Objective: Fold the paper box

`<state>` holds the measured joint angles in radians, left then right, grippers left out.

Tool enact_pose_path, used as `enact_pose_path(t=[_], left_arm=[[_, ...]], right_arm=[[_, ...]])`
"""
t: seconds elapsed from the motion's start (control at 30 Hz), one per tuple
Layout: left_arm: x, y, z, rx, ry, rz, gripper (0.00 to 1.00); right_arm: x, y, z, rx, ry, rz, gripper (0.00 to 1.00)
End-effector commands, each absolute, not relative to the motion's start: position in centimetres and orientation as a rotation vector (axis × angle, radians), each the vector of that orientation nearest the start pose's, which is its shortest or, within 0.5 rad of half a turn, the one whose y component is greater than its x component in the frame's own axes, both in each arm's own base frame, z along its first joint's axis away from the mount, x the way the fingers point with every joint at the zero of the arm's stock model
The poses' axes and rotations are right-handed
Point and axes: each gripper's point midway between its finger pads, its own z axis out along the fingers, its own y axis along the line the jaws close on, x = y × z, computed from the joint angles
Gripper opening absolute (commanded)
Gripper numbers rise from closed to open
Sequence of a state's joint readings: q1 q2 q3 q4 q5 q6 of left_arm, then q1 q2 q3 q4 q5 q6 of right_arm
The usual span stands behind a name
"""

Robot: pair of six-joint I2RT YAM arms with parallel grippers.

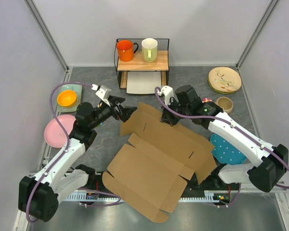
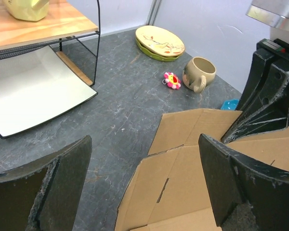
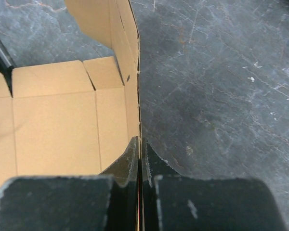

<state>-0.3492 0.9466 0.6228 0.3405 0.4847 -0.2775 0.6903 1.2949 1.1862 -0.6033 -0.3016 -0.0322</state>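
top view, hidden things first: the near corner of the paper box (image 1: 154, 168) lies over the rail (image 1: 82, 196) at the table's near edge between the two arm bases. the blue dotted plate (image 1: 229, 149) is half under the right arm and the box's right flap. the pink plate (image 1: 55, 127) is partly behind the left arm. the right gripper (image 1: 167, 115) has its fingertips lost against the dark wrist and the raised cardboard, so the grip cannot be read from above.

left wrist view: the yellow mug (image 2: 26, 8) on the wooden shelf (image 2: 38, 24) is cut off at the top. the white tray (image 2: 33, 91) runs out of frame on the left. the other arm's black gripper body is cut by the right border.

right wrist view: fingers pressed together on the thin upright edge of a box flap. the cardboard runs straight down between them, and where it ends below is not visible.

box: mid-table between the arms, spread mostly flat on the diagonal, far flaps lifted.

left arm: elbow raised, forearm pointing right toward the far-left flap. the left gripper (image 2: 145, 144) has its jaws spread wide above that flap, and no contact is visible.

right arm: long reach up and left from its base, wrist bent down onto the box's far edge.
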Motion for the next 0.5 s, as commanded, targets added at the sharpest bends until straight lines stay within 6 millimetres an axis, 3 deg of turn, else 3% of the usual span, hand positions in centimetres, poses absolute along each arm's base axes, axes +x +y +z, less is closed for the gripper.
enact_pose_path(t=[0.0, 0.1, 0.37, 0.47], left_arm=[[27.5, -21.0, 29.7, 0.551, 1.379, -0.893, 0.98], [26.9, -22.2, 29.4, 0.639, 1.383, -0.958, 0.98], [28.9, -23.4, 27.6, 0.660, 1.481, -0.994, 0.99], [29.1, -23.9, 27.9, 0.634, 1.483, -1.043, 0.95]], right_arm=[[22.8, 27.7, 23.8, -0.960, 2.077, 0.824, 0.00], [22.6, 27.6, 23.6, -0.967, 2.086, 0.829, 0.00], [22.3, 27.4, 24.0, -0.965, 2.077, 0.834, 0.00], [22.4, 27.5, 24.0, -0.964, 2.077, 0.832, 0.00]])
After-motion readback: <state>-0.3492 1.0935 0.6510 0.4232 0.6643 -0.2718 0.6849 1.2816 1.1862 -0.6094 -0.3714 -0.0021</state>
